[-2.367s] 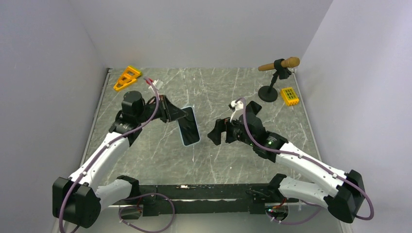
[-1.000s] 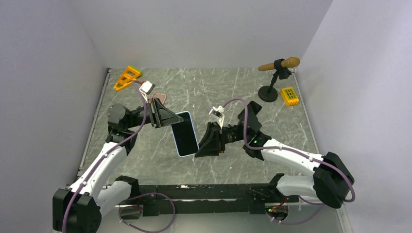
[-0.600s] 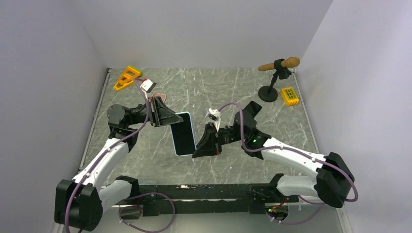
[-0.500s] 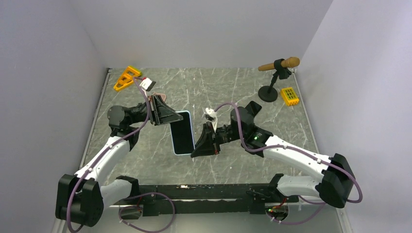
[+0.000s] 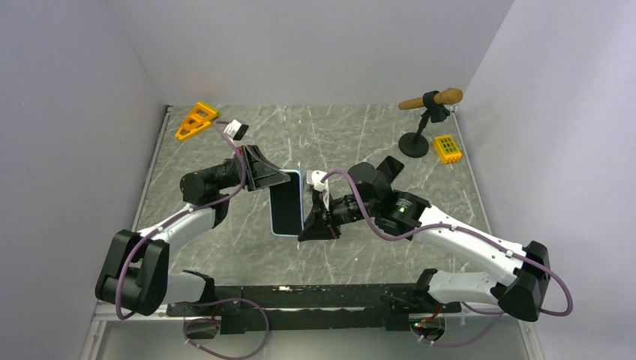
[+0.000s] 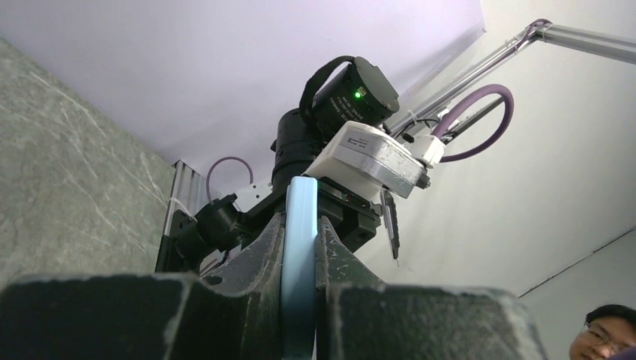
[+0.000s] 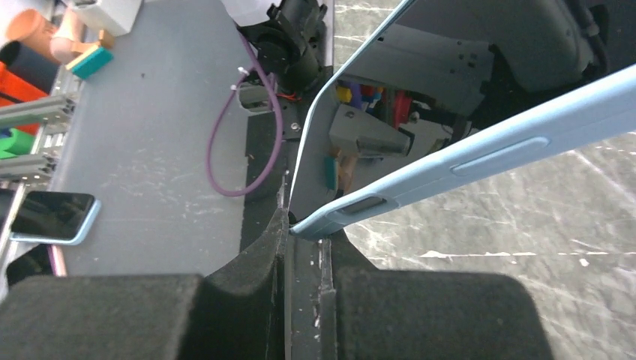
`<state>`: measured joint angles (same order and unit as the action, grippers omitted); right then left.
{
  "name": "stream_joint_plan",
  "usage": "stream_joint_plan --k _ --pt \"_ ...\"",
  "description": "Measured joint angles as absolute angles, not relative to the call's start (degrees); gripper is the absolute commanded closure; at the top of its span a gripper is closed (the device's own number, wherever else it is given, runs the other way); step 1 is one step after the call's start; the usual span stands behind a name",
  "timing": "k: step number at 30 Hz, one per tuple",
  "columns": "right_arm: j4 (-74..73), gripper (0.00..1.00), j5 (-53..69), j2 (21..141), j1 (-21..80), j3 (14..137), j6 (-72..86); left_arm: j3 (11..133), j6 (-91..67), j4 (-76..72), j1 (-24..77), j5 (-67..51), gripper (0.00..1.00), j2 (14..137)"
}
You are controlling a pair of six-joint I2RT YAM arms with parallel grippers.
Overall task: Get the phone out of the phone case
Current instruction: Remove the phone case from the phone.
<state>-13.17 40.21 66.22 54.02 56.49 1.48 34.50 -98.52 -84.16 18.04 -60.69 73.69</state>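
Held above the surface [image 5: 240,255]: phone [image 5: 286,205] in blue case [image 7: 480,157], clamped edgewise by left gripper [image 5: 274,182], lower corner pinched by right gripper [image 5: 307,227]. Probably rigid, slick glass; peel the bendy case lip there.

light: even, bright, diffuse | shadows: soft | focus: sharp overhead; near wrist-view foreground blurred

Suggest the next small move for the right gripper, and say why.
Probably peel that corner outward with the right gripper: it pinches the near corner of the phone case, the left gripper clamps the far end, and the phone sits inside.
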Motion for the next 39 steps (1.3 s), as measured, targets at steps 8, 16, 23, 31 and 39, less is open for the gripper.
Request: stream_joint_plan --k 8,16,23,31,39 --pt "-14.5 1.0 37.4 64.0 55.0 56.5 -2.5 34.2 -98.7 -85.3 19.2 -58.2 1.0 74.1" --pt "-17.1 1.0 38.9 65.5 55.3 58.7 -7.3 34.2 -101.4 -86.2 20.8 -56.0 1.0 77.0" --pt "-17.6 1.0 38.1 67.0 55.8 60.2 -9.8 34.2 -104.5 -86.1 23.0 -51.8 1.0 78.5" --pt "-14.1 1.0 10.6 64.9 57.4 54.5 0.7 33.2 -103.1 -86.2 23.2 -45.9 1.0 78.3" --pt "-12.8 0.74 -6.3 61.8 52.8 49.3 20.5 28.1 -95.2 -75.5 25.0 -43.8 1.0 69.5"
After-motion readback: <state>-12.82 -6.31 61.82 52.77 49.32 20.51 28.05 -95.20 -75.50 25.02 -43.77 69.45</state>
